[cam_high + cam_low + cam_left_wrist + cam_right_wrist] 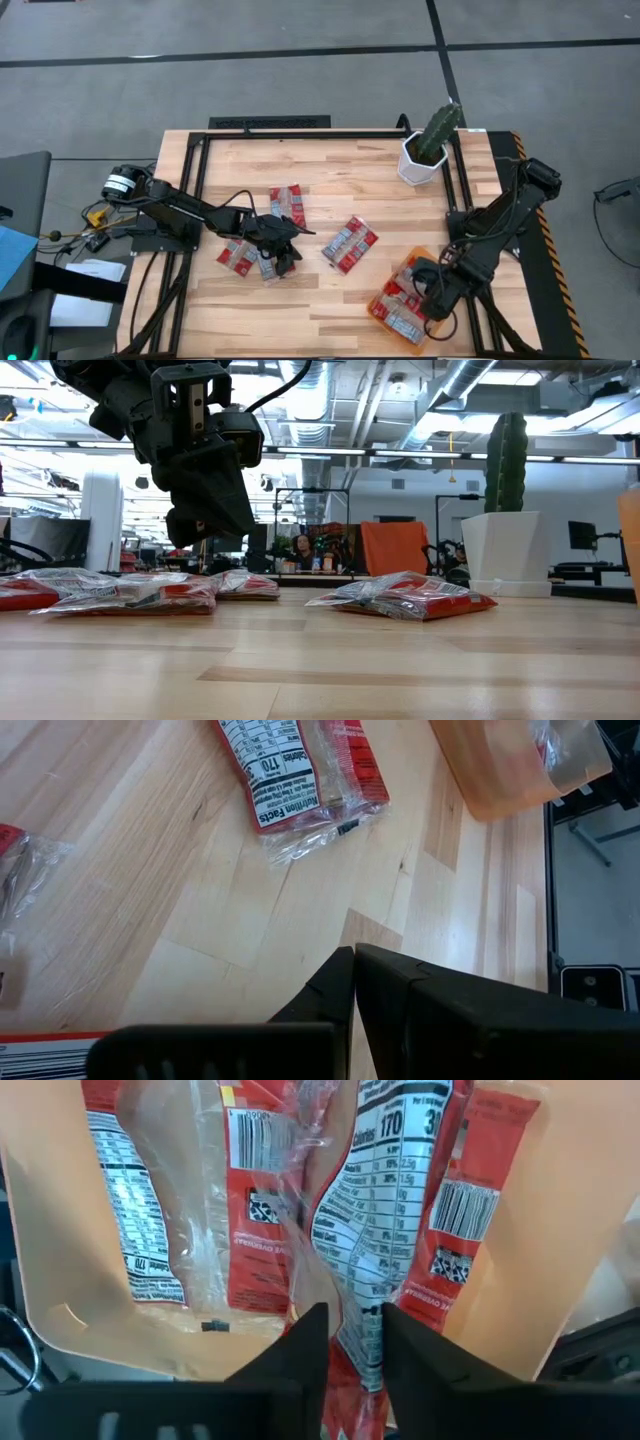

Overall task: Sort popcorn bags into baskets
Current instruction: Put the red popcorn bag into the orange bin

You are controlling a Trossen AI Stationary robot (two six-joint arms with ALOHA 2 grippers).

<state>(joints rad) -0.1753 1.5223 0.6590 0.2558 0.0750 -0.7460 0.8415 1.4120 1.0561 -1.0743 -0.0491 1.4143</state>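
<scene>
Because it is dropping a popcorn bag (pixel 375 1270) into the basket (pixel 377 303), the right tool (pixel 355 1342) is partly open, while the left tool (pixel 354 982) is shut

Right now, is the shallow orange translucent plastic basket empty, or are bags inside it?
Not empty. The orange basket holds several red popcorn bags, lying flat inside its walls; the right gripper is directly above them.

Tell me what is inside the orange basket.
The orange basket holds several popcorn bags lying flat, label sides up. The right gripper hangs directly over them, its fingers straddling one bag's wrapper. Whatever lies beneath the arm and those bags is covered.
</scene>
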